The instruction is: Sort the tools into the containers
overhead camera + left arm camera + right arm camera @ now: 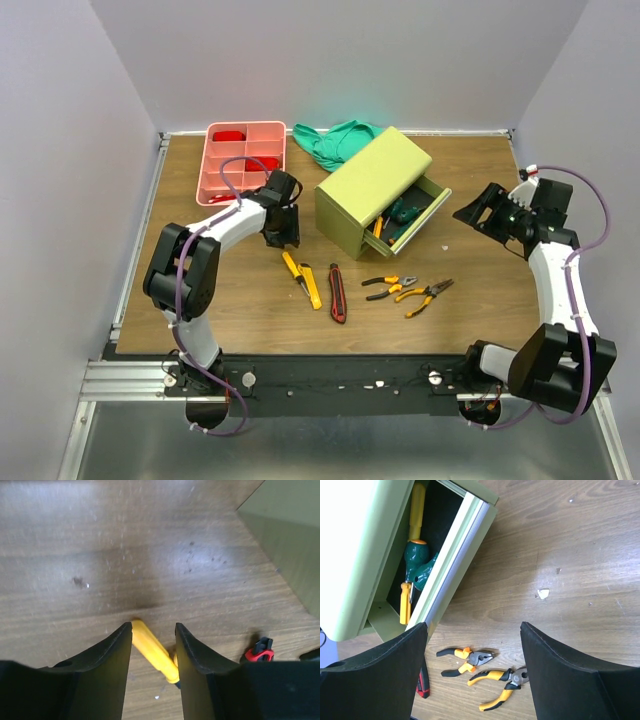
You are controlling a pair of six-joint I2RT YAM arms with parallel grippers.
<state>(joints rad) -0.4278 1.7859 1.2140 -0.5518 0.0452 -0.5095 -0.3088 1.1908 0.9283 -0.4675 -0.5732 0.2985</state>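
**Mia:** Why is the left gripper [283,235] down so low?

**Ben:** It wants the yellow screwdriver [152,650]. That screwdriver lies on the table [200,310], in front of the green chest [372,185] and a bit to its left. The fingers [112,670] are apart, 1 on each side of the screwdriver. I see a gap, so I think they do not pinch it yet. From above, I can see the screwdriver's near end.

**Mia:** What else lies in front of the chest?

**Ben:** The yellow knife, the red-black knife [337,292] and 2 pliers [388,286]. They are not sorted yet.

**Mia:** And the right gripper [490,212]?

**Ben:** It hangs to the right of the chest, fingers wide apart, holding nothing. I think it waits.

**Mia:** Why is the drawer [455,555] out?

**Ben:** So tools can go in. Screwdrivers [417,555] lie inside, but the chest covers their far ends.

**Mia:** And farther back?

**Ben:** The pink tray [212,165] sits left of the chest. Red bits lie in it, too small to tell. The green cloth [335,142] is behind the chest.
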